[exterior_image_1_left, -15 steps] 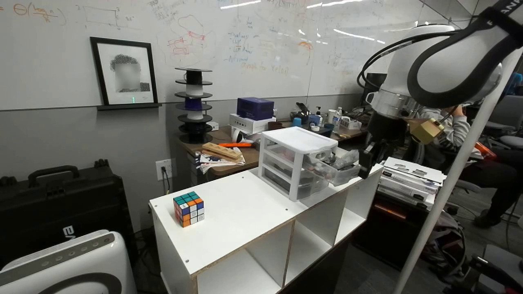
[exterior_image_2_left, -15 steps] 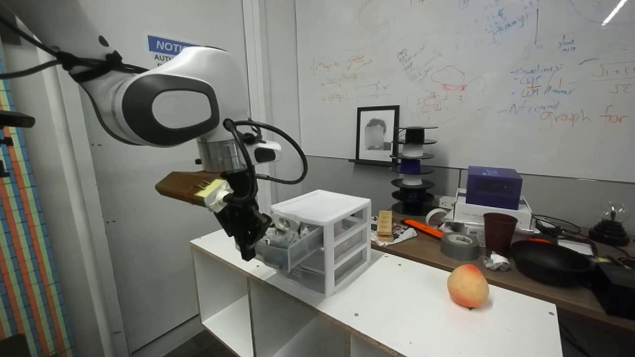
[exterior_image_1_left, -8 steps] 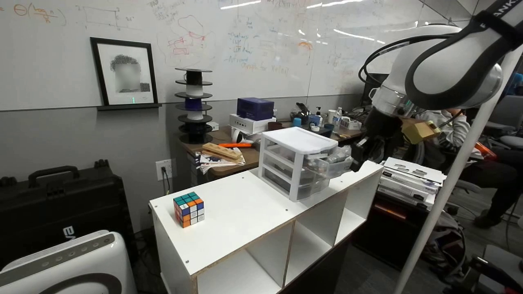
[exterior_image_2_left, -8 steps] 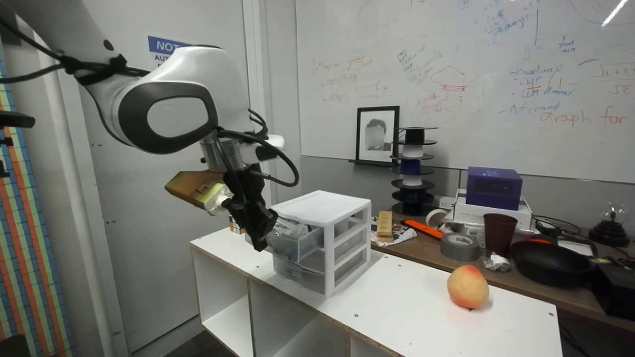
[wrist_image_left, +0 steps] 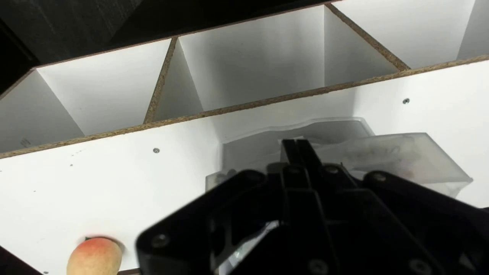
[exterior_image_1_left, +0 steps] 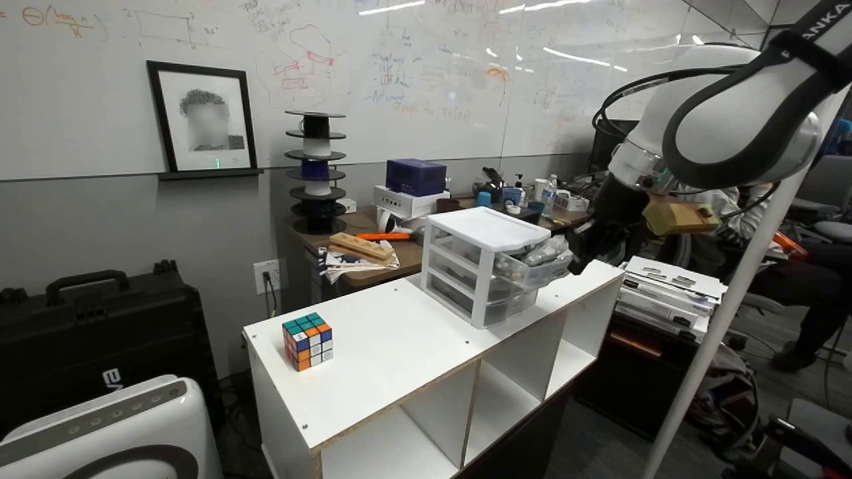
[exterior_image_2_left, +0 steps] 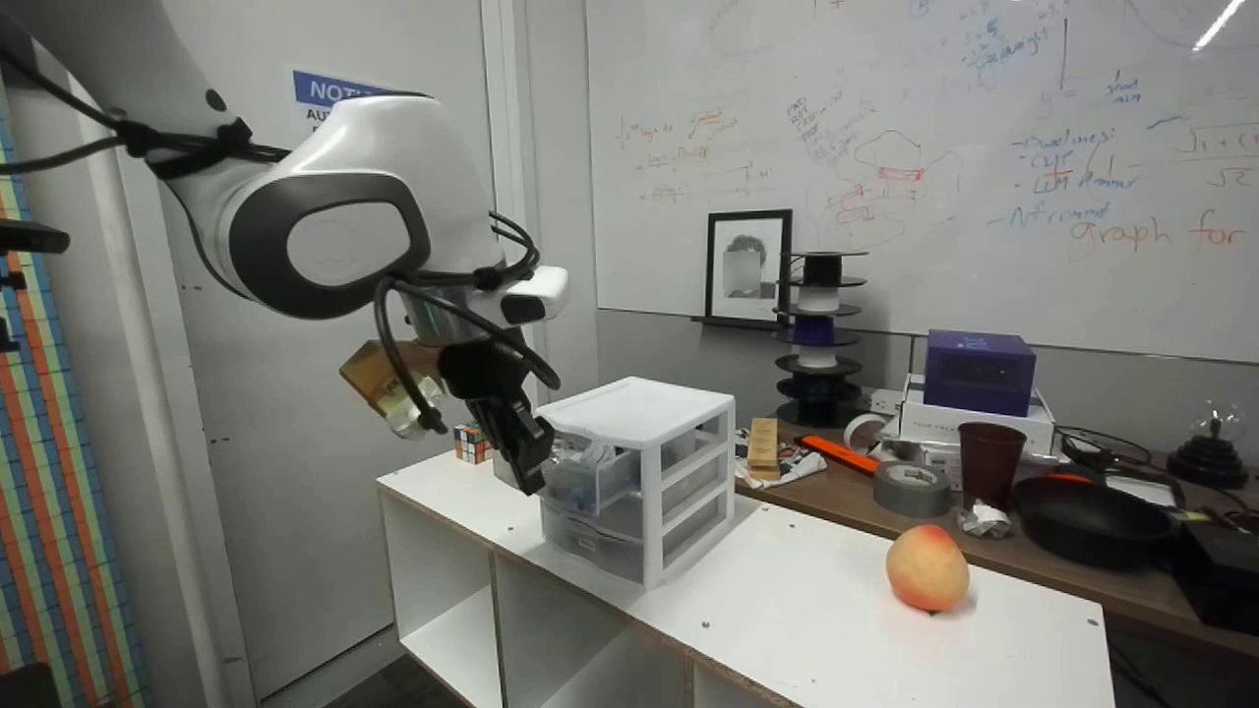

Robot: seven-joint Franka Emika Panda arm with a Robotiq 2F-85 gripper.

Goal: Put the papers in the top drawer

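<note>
The top drawer point(exterior_image_1_left: 539, 271) of the white desktop drawer unit point(exterior_image_1_left: 489, 229) is pulled partly out. It also shows in an exterior view point(exterior_image_2_left: 595, 482) and holds crumpled whitish-grey items point(exterior_image_1_left: 549, 251). I cannot tell whether the papers are among these. My gripper point(exterior_image_1_left: 579, 261) is at the drawer's front, tilted and pointing down, its tips close to or against the drawer front. It also shows in an exterior view point(exterior_image_2_left: 531, 480). In the wrist view the two fingers point(wrist_image_left: 296, 142) are together with nothing seen between them, in front of the translucent drawer point(wrist_image_left: 412, 156).
The unit stands on a white cubby shelf point(exterior_image_1_left: 373, 359). A Rubik's cube point(exterior_image_1_left: 307, 340) and a peach-like fruit point(exterior_image_2_left: 928, 568) are on the shelf top. A desk behind bears a dark red cup point(exterior_image_2_left: 989, 462), tape point(exterior_image_2_left: 912, 489), a pan point(exterior_image_2_left: 1094, 519) and a crumpled whitish piece point(exterior_image_2_left: 984, 521).
My gripper has moved toward the drawer unit and its tilt has changed. The top drawer has slid some way in and sits more level. The cube and fruit have not moved.
</note>
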